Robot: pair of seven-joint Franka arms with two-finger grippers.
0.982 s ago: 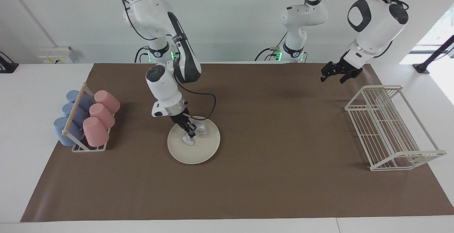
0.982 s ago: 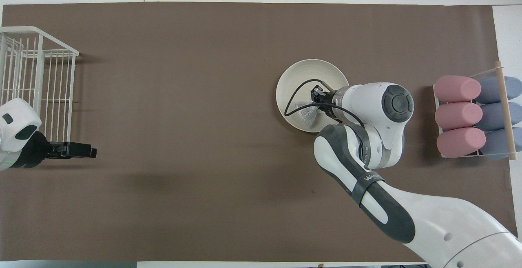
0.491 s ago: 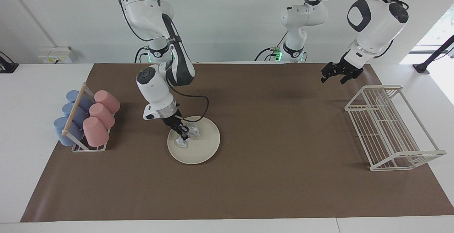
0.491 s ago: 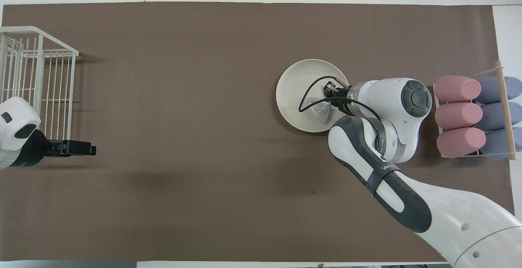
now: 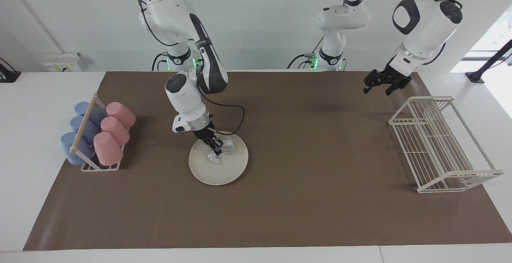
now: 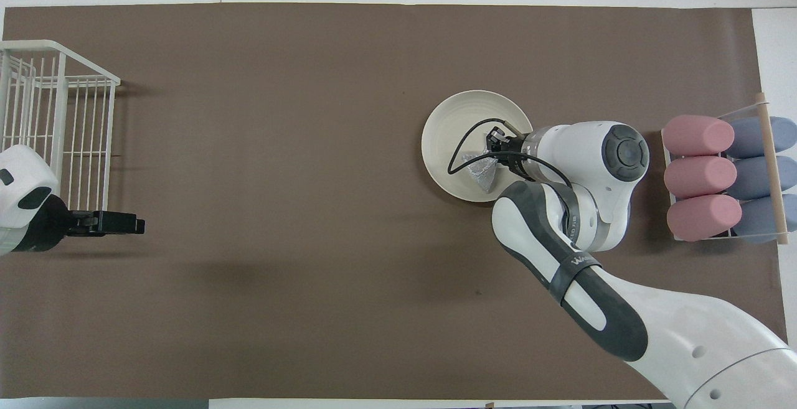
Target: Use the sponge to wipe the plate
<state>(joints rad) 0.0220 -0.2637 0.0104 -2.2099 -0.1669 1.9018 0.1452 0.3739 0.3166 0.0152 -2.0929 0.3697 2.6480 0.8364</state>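
i go across the facing view from its left edge. a rack of cups (image 5: 98, 137), pink and blue, lies at my right arm's end of the brown mat (image 5: 304, 199). next, my right gripper (image 5: 216, 146) is clamped shut on the sponge (image 5: 221, 151), pressing it onto the plate (image 5: 218, 171). my right arm's grey band carries lettering too small to read. my left gripper (image 5: 383, 87) waits, fingers wide and holding nothing, above the mat near the white wire rack (image 5: 440, 145).
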